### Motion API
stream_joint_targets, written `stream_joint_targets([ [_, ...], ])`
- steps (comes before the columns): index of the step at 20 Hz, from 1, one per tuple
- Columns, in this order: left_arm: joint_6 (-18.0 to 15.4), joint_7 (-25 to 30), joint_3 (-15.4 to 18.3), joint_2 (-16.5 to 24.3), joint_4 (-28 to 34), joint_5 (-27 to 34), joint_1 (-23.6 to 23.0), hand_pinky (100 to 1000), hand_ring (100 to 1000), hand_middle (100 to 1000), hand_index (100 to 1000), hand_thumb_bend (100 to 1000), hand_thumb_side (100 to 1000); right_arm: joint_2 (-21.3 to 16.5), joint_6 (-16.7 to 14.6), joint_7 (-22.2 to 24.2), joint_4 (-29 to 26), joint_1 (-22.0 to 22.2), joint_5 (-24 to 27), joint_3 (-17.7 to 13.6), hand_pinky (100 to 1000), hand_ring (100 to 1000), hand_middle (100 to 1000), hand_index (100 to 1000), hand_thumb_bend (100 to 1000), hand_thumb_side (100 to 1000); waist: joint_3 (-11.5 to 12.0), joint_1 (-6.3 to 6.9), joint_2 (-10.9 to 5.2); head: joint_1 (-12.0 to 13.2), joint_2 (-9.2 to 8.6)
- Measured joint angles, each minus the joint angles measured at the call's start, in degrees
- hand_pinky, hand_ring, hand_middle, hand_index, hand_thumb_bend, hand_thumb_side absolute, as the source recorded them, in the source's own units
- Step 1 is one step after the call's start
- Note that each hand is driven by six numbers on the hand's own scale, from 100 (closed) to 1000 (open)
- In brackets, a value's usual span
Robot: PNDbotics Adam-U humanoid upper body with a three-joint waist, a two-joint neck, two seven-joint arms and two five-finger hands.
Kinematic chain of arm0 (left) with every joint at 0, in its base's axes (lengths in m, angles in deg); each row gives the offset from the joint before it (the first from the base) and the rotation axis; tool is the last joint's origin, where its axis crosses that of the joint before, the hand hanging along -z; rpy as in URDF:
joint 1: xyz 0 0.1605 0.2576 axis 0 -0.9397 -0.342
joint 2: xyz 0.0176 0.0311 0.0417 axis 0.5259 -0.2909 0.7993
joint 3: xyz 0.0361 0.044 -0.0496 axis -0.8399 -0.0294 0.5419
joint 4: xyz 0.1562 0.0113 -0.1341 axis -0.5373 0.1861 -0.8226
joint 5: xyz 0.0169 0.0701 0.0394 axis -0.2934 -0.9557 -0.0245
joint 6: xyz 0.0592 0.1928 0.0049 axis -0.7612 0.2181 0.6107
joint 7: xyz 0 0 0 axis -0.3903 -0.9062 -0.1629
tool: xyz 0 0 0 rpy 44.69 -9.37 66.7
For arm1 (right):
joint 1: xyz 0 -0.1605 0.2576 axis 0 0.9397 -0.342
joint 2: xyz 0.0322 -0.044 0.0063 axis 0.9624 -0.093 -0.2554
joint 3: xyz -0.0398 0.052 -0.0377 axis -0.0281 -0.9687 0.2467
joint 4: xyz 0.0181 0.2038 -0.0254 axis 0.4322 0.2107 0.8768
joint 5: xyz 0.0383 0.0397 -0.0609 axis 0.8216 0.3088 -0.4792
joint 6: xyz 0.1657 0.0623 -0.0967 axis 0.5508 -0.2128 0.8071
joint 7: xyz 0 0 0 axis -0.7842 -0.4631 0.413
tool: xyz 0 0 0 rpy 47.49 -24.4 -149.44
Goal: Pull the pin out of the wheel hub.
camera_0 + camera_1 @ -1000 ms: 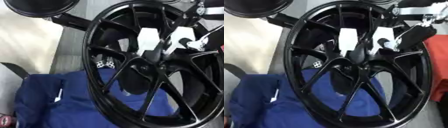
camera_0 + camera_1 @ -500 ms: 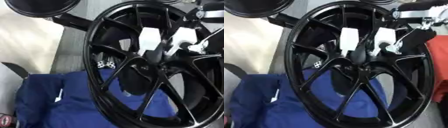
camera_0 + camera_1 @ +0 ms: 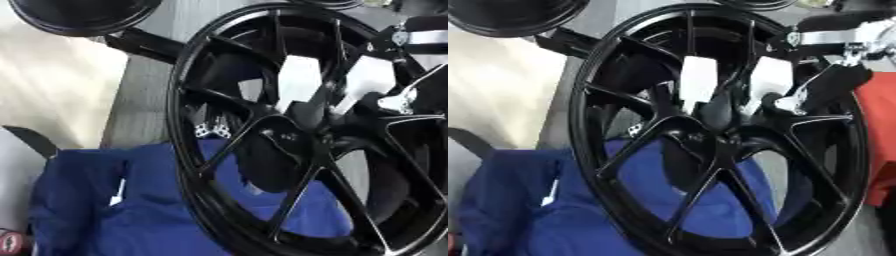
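Note:
A big black spoked wheel stands tilted across the view, its lower part over a blue cloth. My right hand comes in from the upper right and reaches between the spokes to the hub. Its two white-padded fingers sit either side of a dark oval pin that sticks up from the hub, pinching it. The silver wrist joints show at the top right. My left hand shows in neither view.
A second black wheel lies at the top left, joined to a black bar. A pale beige surface lies left. A red thing sits beyond the rim at right. A small silver-patterned piece lies behind the spokes.
The wheel has turned slightly clockwise. My right hand stays at the hub with its white fingers round the pin; the pictures shift only slightly.

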Motion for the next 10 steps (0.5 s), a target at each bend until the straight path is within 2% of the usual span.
stream_joint_targets([
  [5,0.02,0.02,0.00,0.00,0.00,0.00,0.00,745,713,638,732,407,481,0.50,0.53,-1.79,0.29,0.02,0.42,-0.11,761,673,613,759,106,274,-0.04,0.07,0.00,0.01,-0.01],
  [7,0.04,0.04,0.00,-0.01,0.00,0.00,0.00,745,713,638,732,407,481,0.54,0.93,-2.93,0.29,0.04,0.80,-0.14,734,624,571,717,100,210,-0.05,0.10,0.00,0.01,-0.01],
  [10,0.08,0.08,0.00,-0.03,0.00,0.00,0.00,745,713,638,732,406,482,0.55,1.70,-4.61,0.29,0.16,1.25,-0.14,713,583,530,673,100,187,-0.08,0.10,0.00,0.01,-0.01],
])
